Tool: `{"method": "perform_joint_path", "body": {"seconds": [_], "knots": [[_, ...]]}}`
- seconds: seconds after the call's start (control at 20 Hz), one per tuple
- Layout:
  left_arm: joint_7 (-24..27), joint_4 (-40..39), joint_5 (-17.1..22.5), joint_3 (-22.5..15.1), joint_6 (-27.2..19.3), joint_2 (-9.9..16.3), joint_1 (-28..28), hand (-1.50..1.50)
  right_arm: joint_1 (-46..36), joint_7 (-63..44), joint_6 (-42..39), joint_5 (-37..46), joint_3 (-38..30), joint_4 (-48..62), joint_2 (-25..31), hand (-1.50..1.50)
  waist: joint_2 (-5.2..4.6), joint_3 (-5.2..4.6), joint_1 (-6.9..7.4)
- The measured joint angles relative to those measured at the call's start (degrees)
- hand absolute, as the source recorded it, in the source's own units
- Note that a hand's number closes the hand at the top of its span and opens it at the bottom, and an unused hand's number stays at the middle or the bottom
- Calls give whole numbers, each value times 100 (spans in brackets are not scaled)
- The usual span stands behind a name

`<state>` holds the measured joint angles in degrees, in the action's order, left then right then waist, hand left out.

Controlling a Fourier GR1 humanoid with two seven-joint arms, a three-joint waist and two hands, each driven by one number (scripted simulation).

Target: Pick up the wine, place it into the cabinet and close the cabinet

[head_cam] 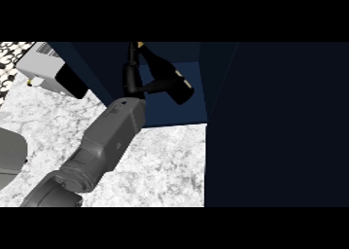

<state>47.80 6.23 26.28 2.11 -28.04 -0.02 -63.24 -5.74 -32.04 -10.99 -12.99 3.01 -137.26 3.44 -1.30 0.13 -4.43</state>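
Note:
The wine bottle (173, 82) is dark with small yellow marks. It is tilted inside the open dark blue cabinet (191, 109), above the cabinet's floor. My left hand (131, 75) is shut on the bottle from its left side, its thumb reaching across it. The grey forearm runs up from the lower left edge to the cabinet's mouth. The cabinet door (277, 121) stands open and fills the right side of the head view as a dark panel. My right hand does not show.
A white appliance (44, 65) with a black face stands at the back left, against the patterned wall. A grey rounded shape (5, 158) sits at the left edge. The speckled counter (163, 165) lies between my arm and the door.

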Motion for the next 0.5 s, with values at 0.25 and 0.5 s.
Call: {"method": "perform_joint_path", "body": {"seconds": [0.25,0.5], "knots": [[68,20,-53,-9,267,-4,8,-150,-76,-59,31,-11,-71,6,26,-150,-4,-4,9],[144,26,-114,-45,547,-3,36,-150,-38,-99,81,15,94,-19,-19,-150,7,-5,8]]}}
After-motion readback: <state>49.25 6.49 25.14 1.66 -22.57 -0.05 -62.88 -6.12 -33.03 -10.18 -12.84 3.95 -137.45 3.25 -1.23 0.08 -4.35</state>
